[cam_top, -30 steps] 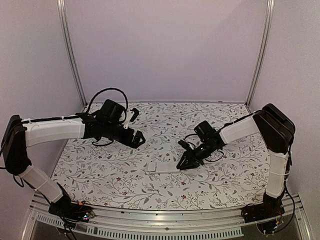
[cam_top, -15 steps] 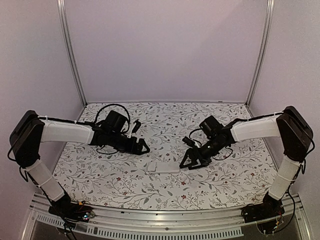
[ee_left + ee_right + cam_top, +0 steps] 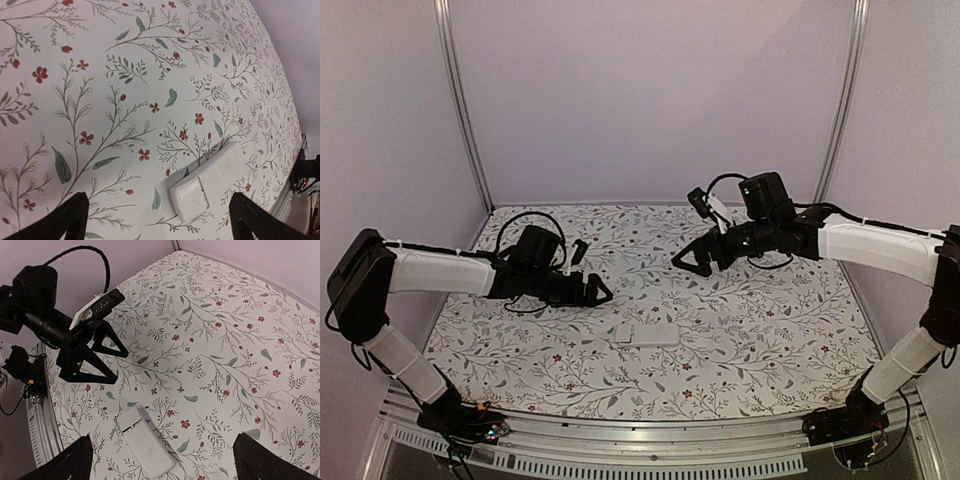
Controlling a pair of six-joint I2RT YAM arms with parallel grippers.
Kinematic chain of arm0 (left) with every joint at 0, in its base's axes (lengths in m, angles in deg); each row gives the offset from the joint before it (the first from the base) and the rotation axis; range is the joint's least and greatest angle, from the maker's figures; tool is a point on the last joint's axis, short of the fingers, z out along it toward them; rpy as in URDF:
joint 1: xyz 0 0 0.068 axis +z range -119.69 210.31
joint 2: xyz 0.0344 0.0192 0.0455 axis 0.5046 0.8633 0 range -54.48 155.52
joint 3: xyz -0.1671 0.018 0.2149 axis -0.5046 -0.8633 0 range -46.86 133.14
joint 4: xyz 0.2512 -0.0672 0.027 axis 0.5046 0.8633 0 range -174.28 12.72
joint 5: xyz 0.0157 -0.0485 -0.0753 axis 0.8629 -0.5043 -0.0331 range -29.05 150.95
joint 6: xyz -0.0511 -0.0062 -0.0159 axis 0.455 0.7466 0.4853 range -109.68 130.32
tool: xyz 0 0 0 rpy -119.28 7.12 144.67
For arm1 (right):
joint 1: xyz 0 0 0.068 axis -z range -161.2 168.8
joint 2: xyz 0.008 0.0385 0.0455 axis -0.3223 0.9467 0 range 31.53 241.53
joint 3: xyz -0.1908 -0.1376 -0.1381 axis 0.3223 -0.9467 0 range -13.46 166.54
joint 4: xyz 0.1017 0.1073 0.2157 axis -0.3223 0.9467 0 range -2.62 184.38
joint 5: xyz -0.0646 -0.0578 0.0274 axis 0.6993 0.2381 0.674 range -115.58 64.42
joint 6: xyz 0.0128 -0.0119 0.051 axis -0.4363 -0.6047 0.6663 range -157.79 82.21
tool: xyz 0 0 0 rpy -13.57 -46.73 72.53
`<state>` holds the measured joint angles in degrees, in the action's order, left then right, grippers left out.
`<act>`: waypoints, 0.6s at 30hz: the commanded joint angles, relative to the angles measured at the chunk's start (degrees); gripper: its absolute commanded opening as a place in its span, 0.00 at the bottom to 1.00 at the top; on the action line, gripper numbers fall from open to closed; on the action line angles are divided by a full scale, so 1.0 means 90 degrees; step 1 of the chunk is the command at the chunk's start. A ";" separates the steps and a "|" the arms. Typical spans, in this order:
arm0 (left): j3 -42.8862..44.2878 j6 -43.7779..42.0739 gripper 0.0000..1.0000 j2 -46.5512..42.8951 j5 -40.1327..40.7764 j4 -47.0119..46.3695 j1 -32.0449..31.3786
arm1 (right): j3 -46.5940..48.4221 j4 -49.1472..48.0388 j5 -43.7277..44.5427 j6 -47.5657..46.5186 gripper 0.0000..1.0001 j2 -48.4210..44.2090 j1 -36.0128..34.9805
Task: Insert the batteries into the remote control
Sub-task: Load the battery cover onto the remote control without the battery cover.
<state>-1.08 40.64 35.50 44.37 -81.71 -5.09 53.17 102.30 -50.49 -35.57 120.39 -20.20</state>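
Whole table is covered by a white cloth [image 3: 760, 330] printed with grey-green leafy twigs and little red flowers. Plain lilac wall [image 3: 650, 90] at 12 o'clock, same colour on the sides at 9 and 3. Silver post [image 3: 461, 100] goes up at about 10 o'clock, second post [image 3: 841, 100] at about 2. Slotted metal rail [image 3: 650, 438] runs along the edge at 6.

White remote control [image 3: 648, 333], plain back facing up
It lies flat just below the centre of the top view, long axis running left to right. It is slim, rectangular and all white, with a seam crossing the body near its left end.
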 commanded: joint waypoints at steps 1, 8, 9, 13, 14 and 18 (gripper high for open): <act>-0.0243 0.0000 0.99 -0.0331 0.0201 -0.0415 0.0129 | 0.0470 -0.0861 -0.0050 -0.0048 0.99 0.0262 0.0063; -0.0444 0.0216 0.83 -0.0260 -0.0011 -0.0355 0.0089 | 0.1239 0.1053 -0.0476 -0.2119 0.99 0.1437 -0.0362; -0.0469 0.0248 0.80 -0.0247 -0.0008 -0.0350 0.0072 | 0.1238 0.1168 -0.0455 -0.2417 0.99 0.1497 -0.0461; -0.0504 0.0412 0.67 -0.0099 -0.0107 -0.0410 0.0000 | 0.1376 0.1338 -0.0522 -0.2810 0.99 0.2017 -0.0648; -0.0494 0.0462 0.65 -0.0020 -0.0153 -0.0444 -0.0011 | 0.1439 0.1442 -0.0448 -0.2938 0.99 0.2123 -0.0736; -0.0416 0.0647 0.60 0.0310 -0.0295 -0.0543 -0.0045 | 0.1889 0.1929 0.0029 -0.3432 0.96 0.2778 -0.1058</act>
<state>-4.90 44.47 35.28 43.47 -85.18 -5.05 66.24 113.82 -53.99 -59.72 140.78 -27.53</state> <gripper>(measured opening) 0.616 0.977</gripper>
